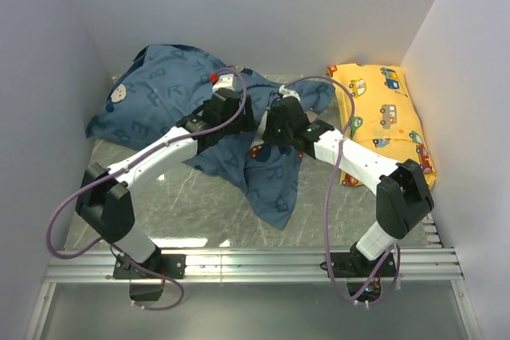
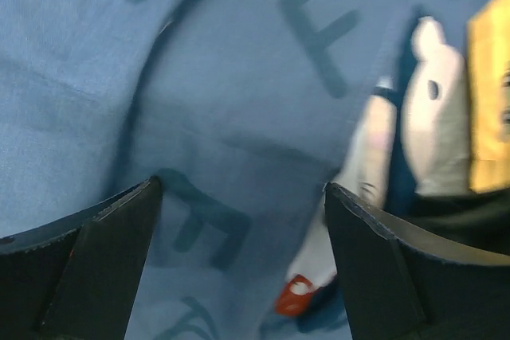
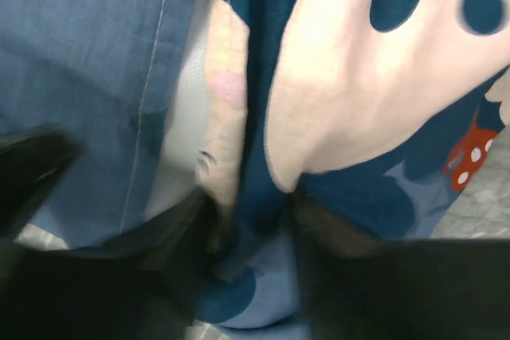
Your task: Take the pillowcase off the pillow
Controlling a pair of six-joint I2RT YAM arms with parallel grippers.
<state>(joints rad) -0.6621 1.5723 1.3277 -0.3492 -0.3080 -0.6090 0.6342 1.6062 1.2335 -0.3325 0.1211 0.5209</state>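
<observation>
Pillowcase (image 1: 159,97): blue and rumpled, it lay on the surface (image 1: 175,197) with a plump bulge at the far left and a flat loose tail trailing toward the near centre.
Pillow: none of it showed bare that I could be sure of. I judged it sat inside that far-left bulge.
Long axis: slanted, from the far-left bulge down to the near-centre tail, passing under both my wrists.
Left end effector (image 2: 243,189): fingers spread wide, hovering just over smooth blue cloth with a printed letter below, gripping nothing.
Right end effector (image 3: 255,212): fingers closing on a fold of the case beside its stitched hem (image 3: 163,53). The wrist view was blurred there, so I took that as likely rather than certain.
Which way from me: the bulge lay to the left of both tips and farther back; the slack lay toward the near side.
Nearer arm: my left, its tips at the bulge's right flank; my right sat just beside it at the centre.
What the move turned on: I judged the pull would have to run along that slant, away from the bulge — my right drawing cloth toward the near right while my left pinned the stuffed end.
Yellow pillow (image 1: 382,117): by the right wall, just beside the case's right edge — no part of this job.
</observation>
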